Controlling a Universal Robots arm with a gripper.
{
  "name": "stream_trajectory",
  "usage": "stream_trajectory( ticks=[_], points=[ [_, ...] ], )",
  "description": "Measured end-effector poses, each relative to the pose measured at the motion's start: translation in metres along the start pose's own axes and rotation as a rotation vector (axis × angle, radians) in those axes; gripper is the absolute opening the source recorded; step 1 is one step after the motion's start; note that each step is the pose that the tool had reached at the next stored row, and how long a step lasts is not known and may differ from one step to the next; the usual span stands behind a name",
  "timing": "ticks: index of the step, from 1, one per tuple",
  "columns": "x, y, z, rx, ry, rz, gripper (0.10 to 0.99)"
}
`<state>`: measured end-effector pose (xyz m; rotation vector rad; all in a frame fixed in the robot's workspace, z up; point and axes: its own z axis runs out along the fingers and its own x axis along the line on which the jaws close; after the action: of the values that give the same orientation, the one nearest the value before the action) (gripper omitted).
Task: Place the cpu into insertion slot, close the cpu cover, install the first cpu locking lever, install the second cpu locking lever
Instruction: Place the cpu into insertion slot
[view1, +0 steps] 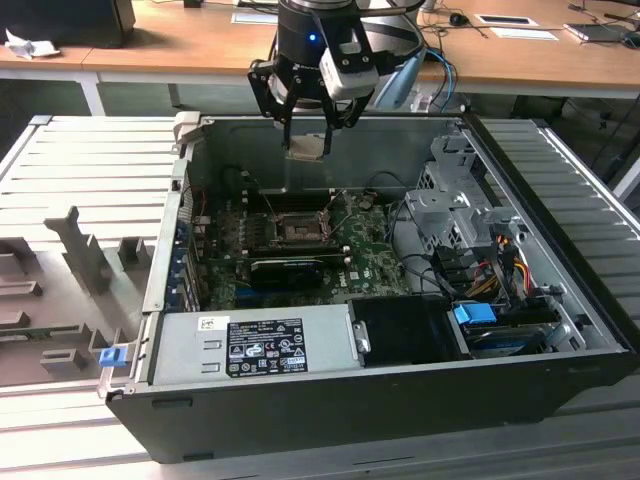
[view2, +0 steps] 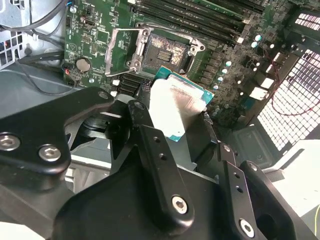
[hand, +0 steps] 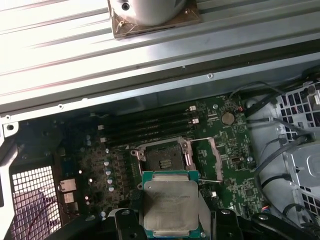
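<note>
cpu (view1: 305, 147) is clamped flat between the jaws of the gripper (view1: 308, 150), pale face toward the wrist cameras, hanging above the open computer case (view1: 400, 410), well clear of the green motherboard (hand: 235, 165). insertion slot (hand: 162, 160) sits below it, empty, contacts exposed. cpu cover (view2: 112, 50) is swung open, standing up along one side of the slot. Black memory slots (hand: 145, 127) run just beside the slot. Grey power supply (view1: 260, 345) lies along the case's near wall in the exterior view.
</note>
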<state>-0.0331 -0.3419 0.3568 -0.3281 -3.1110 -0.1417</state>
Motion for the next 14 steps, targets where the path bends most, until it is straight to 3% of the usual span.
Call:
stream_trajectory(
  ticks=[14],
  points=[
    [0.0, 0.0, 0.0003, -0.001, -0.0023, 0.025, 0.529]
  ],
)
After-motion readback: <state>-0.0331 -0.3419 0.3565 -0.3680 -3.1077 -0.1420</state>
